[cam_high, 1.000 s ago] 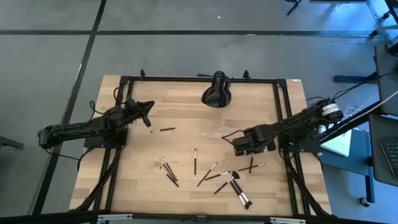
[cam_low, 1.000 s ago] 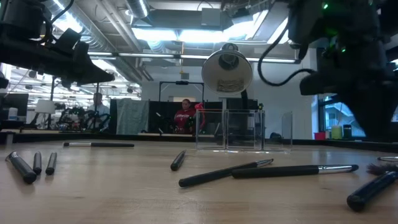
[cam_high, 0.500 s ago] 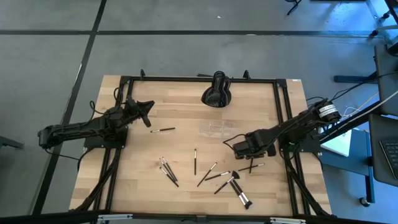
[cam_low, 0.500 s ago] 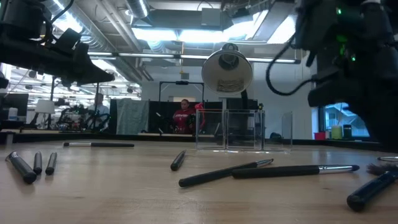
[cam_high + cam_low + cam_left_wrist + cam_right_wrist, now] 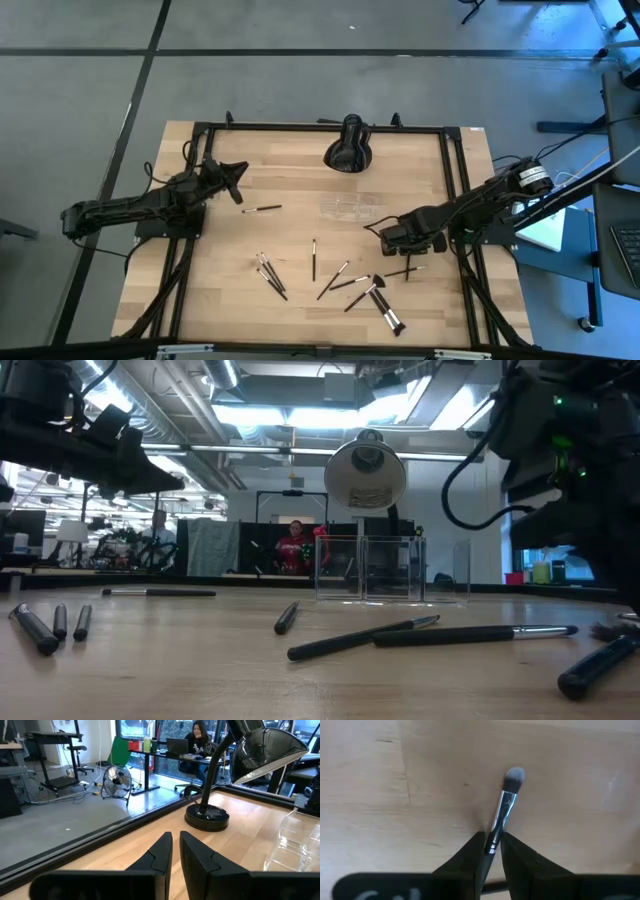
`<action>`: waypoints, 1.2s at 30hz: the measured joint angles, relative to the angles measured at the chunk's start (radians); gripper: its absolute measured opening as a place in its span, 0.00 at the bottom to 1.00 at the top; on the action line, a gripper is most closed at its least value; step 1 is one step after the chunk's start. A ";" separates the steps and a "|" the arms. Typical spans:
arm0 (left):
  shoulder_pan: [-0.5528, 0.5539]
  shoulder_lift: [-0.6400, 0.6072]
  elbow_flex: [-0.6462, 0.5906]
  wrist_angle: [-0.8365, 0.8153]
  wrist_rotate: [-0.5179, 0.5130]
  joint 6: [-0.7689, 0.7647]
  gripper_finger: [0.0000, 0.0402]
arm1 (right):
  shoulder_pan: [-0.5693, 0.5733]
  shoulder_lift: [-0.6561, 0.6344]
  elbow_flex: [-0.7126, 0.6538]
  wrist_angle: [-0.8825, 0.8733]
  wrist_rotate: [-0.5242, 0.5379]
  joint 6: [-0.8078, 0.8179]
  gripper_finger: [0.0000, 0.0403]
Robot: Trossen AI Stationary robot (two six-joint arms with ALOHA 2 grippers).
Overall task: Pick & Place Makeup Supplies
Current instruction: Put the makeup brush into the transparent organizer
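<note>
Right gripper [image 5: 491,851] pinches a silver-ferruled makeup brush [image 5: 504,805] above the wooden table [image 5: 300,175], well to the front right of the clear organiser tray [image 5: 349,208]. Left gripper [image 5: 174,851] waits closed and empty near the black lamp [image 5: 349,145].

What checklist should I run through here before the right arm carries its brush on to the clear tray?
1. Right claw shut on a makeup brush: ok, fingers pinch it near the ferrule.
2. Brush clear of the table: cannot tell.
3. Clear organiser tray free to receive: ok in the high view; nothing seen in it.
4. Left claw out of the way: ok, shut and empty, parked on the table's left side near a lone brush.
5. Desk lamp off the path: ok, behind the tray at the far edge.
6. Other brushes waiting: ok, scattered at the near edge.
</note>
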 joint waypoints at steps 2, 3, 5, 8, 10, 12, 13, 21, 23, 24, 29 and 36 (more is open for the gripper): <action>0.000 0.000 0.000 0.000 0.000 0.000 0.08 | 0.000 0.000 -0.005 0.004 0.003 -0.032 0.17; 0.000 0.000 0.000 0.000 0.000 0.000 0.08 | 0.000 0.000 -0.005 0.005 0.002 -0.041 0.17; 0.000 0.000 0.000 0.000 0.000 0.000 0.08 | 0.000 -0.002 -0.006 0.013 0.003 -0.071 0.16; 0.000 0.000 0.000 0.000 0.000 0.000 0.08 | 0.000 -0.002 -0.007 0.021 0.004 -0.082 0.13; 0.000 0.000 0.000 0.000 0.000 0.000 0.08 | 0.000 -0.002 -0.007 0.022 0.013 -0.083 0.10; 0.000 0.000 0.000 0.000 0.000 0.000 0.08 | 0.001 -0.003 -0.008 0.023 0.038 -0.083 0.09; 0.000 0.000 0.000 0.000 0.000 0.000 0.08 | 0.001 -0.007 -0.008 0.023 0.055 -0.082 0.08; 0.000 0.000 0.000 0.000 0.000 0.000 0.08 | 0.021 -0.073 -0.011 0.025 0.219 -0.053 0.11; 0.000 0.000 0.000 0.000 0.001 0.000 0.08 | 0.042 -0.098 -0.015 0.020 0.368 -0.032 0.10; 0.000 0.000 0.000 0.000 0.001 0.000 0.08 | 0.054 -0.115 -0.016 0.016 0.425 -0.019 0.10; -0.001 0.000 0.000 0.000 0.001 0.000 0.08 | 0.127 -0.191 -0.013 0.023 0.641 0.010 0.08; -0.001 0.000 0.000 0.007 0.001 0.000 0.08 | 0.173 -0.256 -0.013 0.082 0.940 -0.118 0.11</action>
